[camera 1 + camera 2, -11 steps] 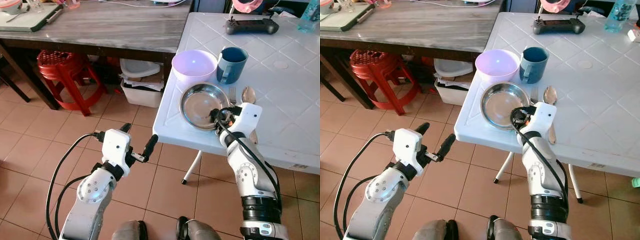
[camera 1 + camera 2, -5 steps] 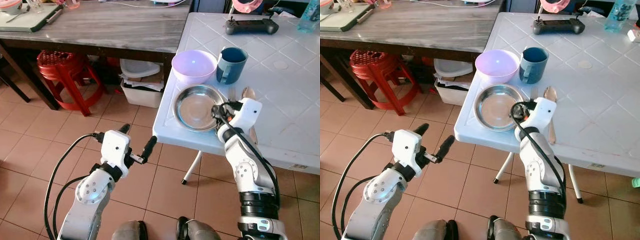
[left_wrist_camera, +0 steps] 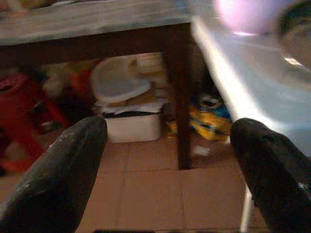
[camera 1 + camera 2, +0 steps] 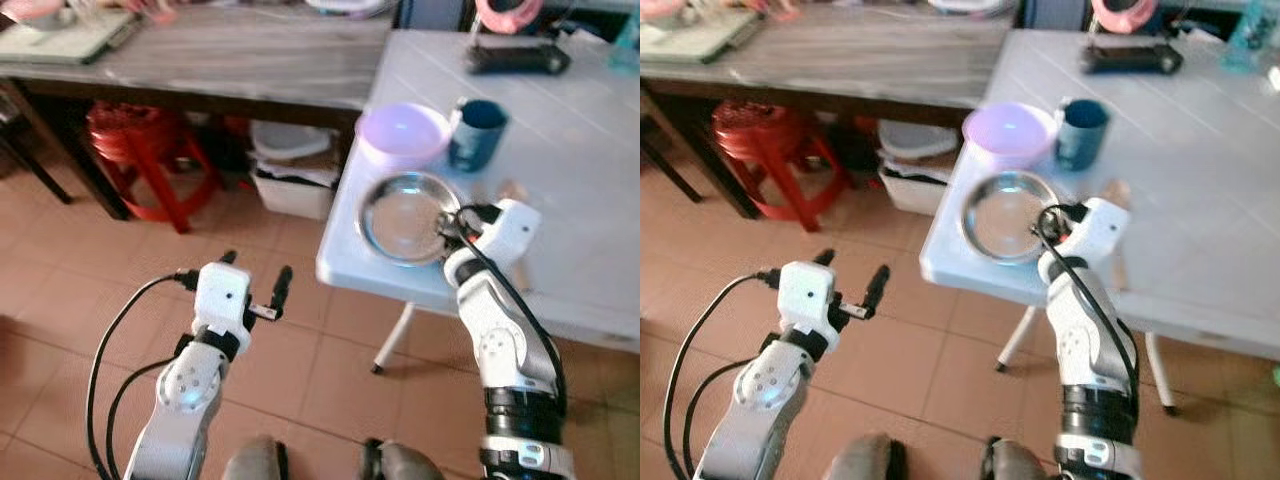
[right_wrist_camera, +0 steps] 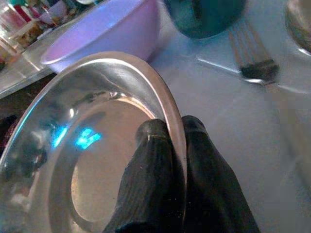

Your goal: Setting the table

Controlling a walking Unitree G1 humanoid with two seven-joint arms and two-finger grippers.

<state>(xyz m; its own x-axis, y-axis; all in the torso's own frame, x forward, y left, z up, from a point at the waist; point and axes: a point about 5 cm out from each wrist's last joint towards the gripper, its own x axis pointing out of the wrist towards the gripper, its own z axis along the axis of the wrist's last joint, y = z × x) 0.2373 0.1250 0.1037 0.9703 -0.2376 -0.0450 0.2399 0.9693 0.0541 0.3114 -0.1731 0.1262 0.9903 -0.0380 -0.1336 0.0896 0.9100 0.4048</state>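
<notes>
Fingers of the right gripper (image 5: pixel 176 145) are pinched on the rim of the steel plate (image 4: pixel 405 217), one finger inside the rim, one outside. The plate is held just above the front corner of the white surface (image 4: pixel 580 150), close to the edge. Just behind it stands the purple bowl (image 4: pixel 403 133), with the blue mug (image 4: pixel 476 132) beside the bowl. A fork (image 5: pixel 252 58) and a spoon (image 4: pixel 1112 195) lie on the surface just right of the plate, partly hidden by the right wrist in the head views.

Left gripper (image 4: pixel 253 291) hangs over the tiled floor, well apart from the surface, fingers spread wide, holding nothing.

Progress, as a judgement: the pieces are all gathered in one cluster at the corner, so the setting looks underway, not finished. The plate has just been picked up; cutlery, bowl and mug probably need arranging around it afterwards. Head views are blurred, so fine positions stay uncertain.
</notes>
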